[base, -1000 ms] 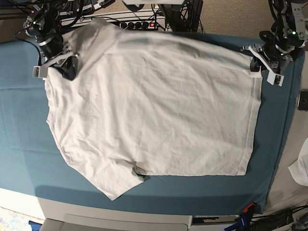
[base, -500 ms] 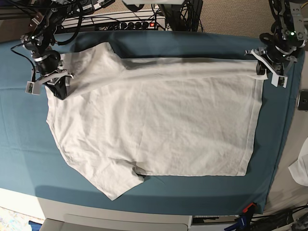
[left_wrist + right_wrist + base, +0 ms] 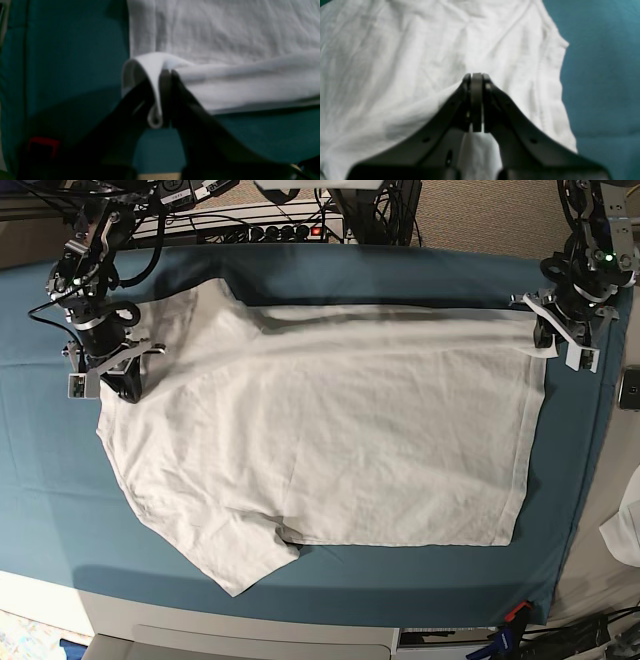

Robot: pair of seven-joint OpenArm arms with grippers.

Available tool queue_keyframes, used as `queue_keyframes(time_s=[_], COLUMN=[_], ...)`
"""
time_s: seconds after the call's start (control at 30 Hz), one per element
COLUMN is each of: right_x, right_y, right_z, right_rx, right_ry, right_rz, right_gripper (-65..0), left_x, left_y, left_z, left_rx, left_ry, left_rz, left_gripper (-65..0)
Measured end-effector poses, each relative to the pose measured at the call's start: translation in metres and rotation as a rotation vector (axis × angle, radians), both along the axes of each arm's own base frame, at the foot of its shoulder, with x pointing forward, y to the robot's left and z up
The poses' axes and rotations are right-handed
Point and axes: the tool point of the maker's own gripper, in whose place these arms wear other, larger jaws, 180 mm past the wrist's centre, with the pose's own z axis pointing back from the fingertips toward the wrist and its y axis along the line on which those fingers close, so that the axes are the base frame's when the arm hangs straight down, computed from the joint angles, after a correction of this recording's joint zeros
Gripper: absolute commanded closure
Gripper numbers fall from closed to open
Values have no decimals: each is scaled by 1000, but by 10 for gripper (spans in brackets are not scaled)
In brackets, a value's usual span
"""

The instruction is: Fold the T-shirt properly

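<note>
Both sets of jaws are pinched tight on cloth. At the upper right of the base view, the left gripper [image 3: 555, 330] holds a bottom corner of the T-shirt [image 3: 330, 430]; its wrist view shows the hem folded over and squeezed between the dark fingers [image 3: 140, 105]. At the upper left, the right gripper [image 3: 118, 375] nips the cloth up near the shoulder.

The T-shirt lies spread flat and wrinkly across the middle of the teal table cover [image 3: 40, 460], with one sleeve poking toward the bottom left. It looks light, soft and floppy, so it will likely sag and bunch. Corners and hems seem the best spots to hold.

Black cables [image 3: 290, 225] lie along the top edge, and a small white cloth [image 3: 625, 530] sits at the right edge.
</note>
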Motion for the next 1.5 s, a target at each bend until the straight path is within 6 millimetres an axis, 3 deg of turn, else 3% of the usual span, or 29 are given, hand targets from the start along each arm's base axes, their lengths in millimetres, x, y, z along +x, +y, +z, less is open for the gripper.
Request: queue_keyframes(time_s=[0.17, 0.3, 0.43, 0.47, 0.53, 0.63, 0.77, 0.87, 1.07, 1.17, 1.23, 1.5], right_x=[16, 19, 19, 20, 21, 20, 23, 22, 0, -15, -22, -54], right_y=[-6, -9, -6, -5, -3, -3, -7, -22, -71, -87, -92, -92], right_z=[-12, -30, -32, -31, -30, -31, -24, -16, -10, -10, -8, -25], right_rx=[52, 116, 127, 125, 124, 120, 120, 115, 118, 208, 272, 323], right_ry=[5, 34, 33, 29, 26, 29, -11, -43, -40, -25, -15, 79], right_rz=[-32, -58, -42, -34, -23, -23, -35, -75, -221, -289, -309, -307], right_gripper=[0, 0, 0, 0, -13, -196, -206, -206, -206, -230, -267, -276], left_x=[0, 0, 6, 8, 11, 19, 19, 21, 20, 20, 20, 19], left_y=[0, 0, 0, 0, 1, 5, 8, 19, 22, 22, 21, 18], left_z=[0, 0, 6, 7, 9, 14, 14, 16, 15, 15, 15, 14], left_rx=[0, 0, -2, -2, 5, 20, 51, 79, 88, 88, 88, 84], left_ry=[-2, -3, -45, -53, -62, -86, -88, -96, -95, -94, -95, -88], left_rz=[0, 0, 3, 3, 3, 14, 10, 65, 79, 79, 74, 53], left_gripper=[0, 0, 0, -29, -156, -290, -299, -299, -299, -299, -299, -299])
